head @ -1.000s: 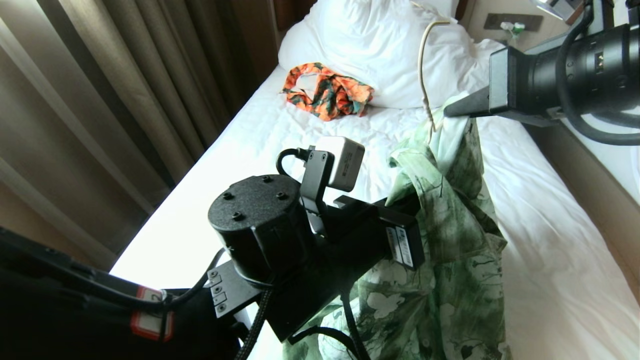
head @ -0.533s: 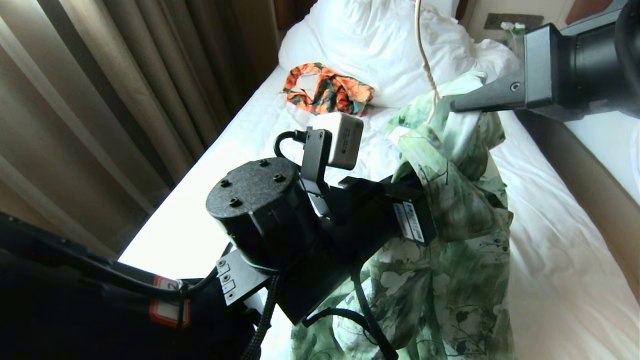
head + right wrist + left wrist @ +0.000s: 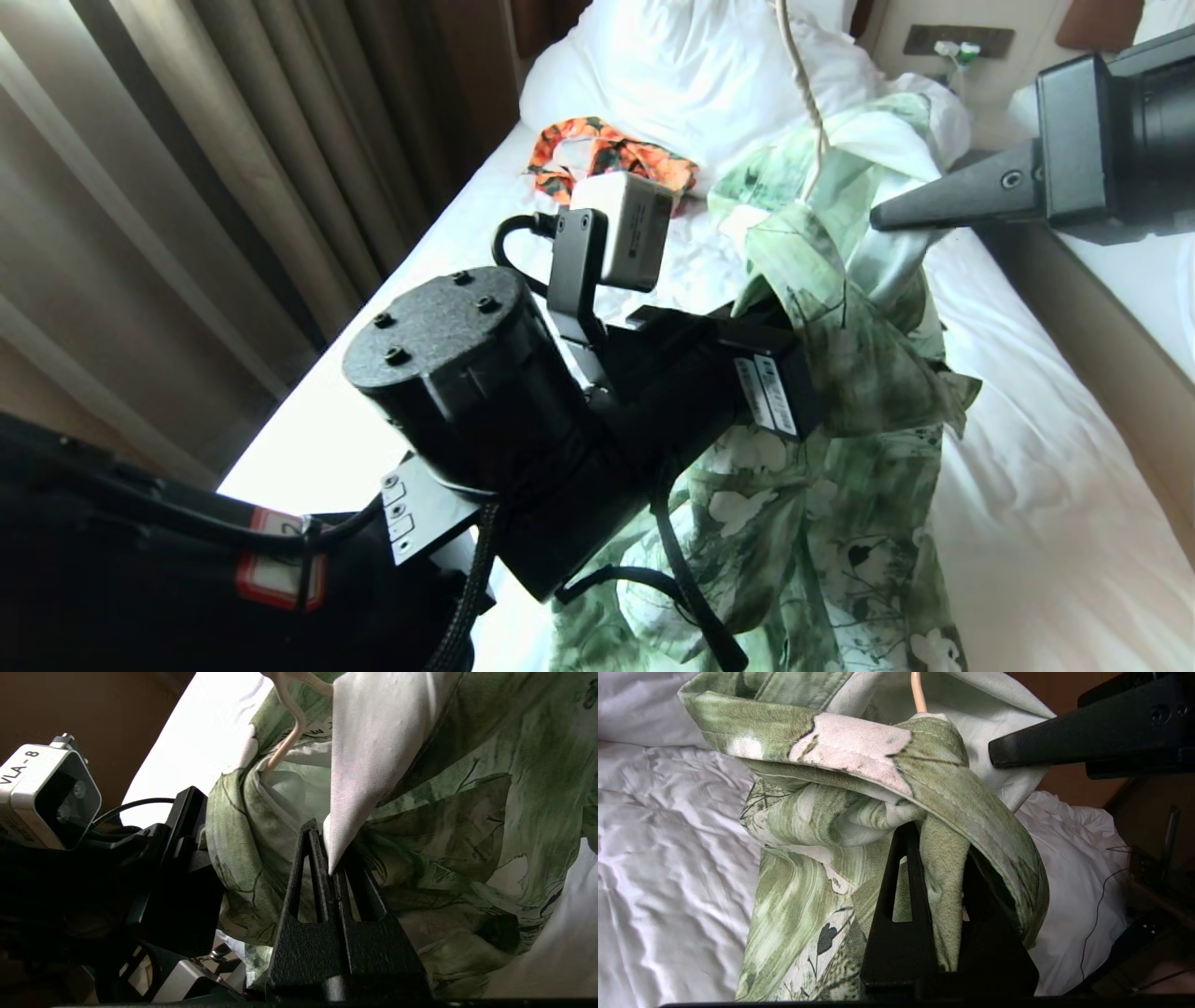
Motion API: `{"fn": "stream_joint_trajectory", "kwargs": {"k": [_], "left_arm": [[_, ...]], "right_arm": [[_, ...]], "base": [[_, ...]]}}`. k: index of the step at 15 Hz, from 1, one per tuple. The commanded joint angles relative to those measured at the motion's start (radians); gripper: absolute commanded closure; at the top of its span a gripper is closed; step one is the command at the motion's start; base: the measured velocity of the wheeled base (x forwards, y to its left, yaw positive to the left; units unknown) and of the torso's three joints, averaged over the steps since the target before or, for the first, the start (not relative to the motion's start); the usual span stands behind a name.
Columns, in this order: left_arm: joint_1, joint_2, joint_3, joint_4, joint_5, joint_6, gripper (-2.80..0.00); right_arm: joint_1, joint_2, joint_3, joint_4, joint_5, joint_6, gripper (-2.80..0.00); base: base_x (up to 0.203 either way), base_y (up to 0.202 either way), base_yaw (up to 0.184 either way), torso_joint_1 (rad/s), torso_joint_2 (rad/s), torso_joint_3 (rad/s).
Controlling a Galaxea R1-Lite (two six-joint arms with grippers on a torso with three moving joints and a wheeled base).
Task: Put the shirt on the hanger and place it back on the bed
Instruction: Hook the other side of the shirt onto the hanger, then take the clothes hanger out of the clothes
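My left gripper (image 3: 941,858) and right gripper (image 3: 331,858) are both pinched tight on the shirt (image 3: 840,448) above the bed (image 3: 1046,523). The head and wrist cams show the hanger (image 3: 292,732) wire tucked inside the collar.

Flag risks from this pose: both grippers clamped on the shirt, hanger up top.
1. The left gripper and right gripper each pinch only a thin fold of the shirt; pulling apart may slip one.
2. The hanger shows only its wire at the collar; it may not be seated and could drop out.

shirt (image 3: 840,485): soft matt cloth (printed) | bed (image 3: 1027,485): wrinkled white cloth
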Motion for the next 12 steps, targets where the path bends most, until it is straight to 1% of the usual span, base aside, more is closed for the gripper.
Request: {"fn": "stream_joint_trajectory", "kwargs": {"k": [1, 3, 5, 7, 9, 10, 11, 12], "left_arm": [[-0.002, -0.034, 0.001, -0.004, 0.001, 0.000, 0.00], [-0.001, -0.053, 0.003, -0.001, 0.001, 0.000, 0.00], [0.000, -0.055, 0.001, 0.000, -0.001, 0.000, 0.00], [-0.002, -0.056, 0.003, 0.000, -0.001, 0.000, 0.00], [-0.002, -0.059, 0.001, -0.002, -0.004, 0.000, 0.00], [-0.005, -0.059, 0.001, -0.002, -0.004, 0.000, 0.00], [-0.010, -0.059, 0.001, -0.002, -0.004, 0.000, 0.00], [-0.014, -0.057, 0.000, 0.000, -0.004, 0.000, 0.00]], "right_arm": [[0.001, -0.008, -0.002, 0.003, -0.001, 0.001, -2.80], [0.001, -0.022, -0.003, 0.015, -0.001, 0.001, -2.80], [0.004, -0.049, -0.008, 0.064, -0.001, 0.001, -2.80], [0.003, -0.080, -0.010, 0.085, -0.002, 0.001, -2.80], [0.002, -0.086, -0.027, 0.101, -0.023, -0.004, -2.80], [0.002, -0.087, -0.039, 0.112, -0.033, -0.022, -2.80], [0.002, -0.098, -0.039, 0.115, -0.033, -0.040, 0.00], [0.004, -0.104, -0.042, 0.114, -0.033, -0.066, 0.00]], "base": [[0.000, 0.000, 0.000, 0.000, 0.00, 0.000], [0.000, 0.000, 0.000, 0.000, 0.00, 0.000], [0.000, 0.000, 0.000, 0.000, 0.00, 0.000], [0.000, 0.000, 0.000, 0.000, 0.00, 0.000], [0.000, 0.000, 0.000, 0.000, 0.00, 0.000], [0.000, 0.000, 0.000, 0.000, 0.00, 0.000], [0.000, 0.000, 0.000, 0.000, 0.00, 0.000], [0.000, 0.000, 0.000, 0.000, 0.00, 0.000]]}}
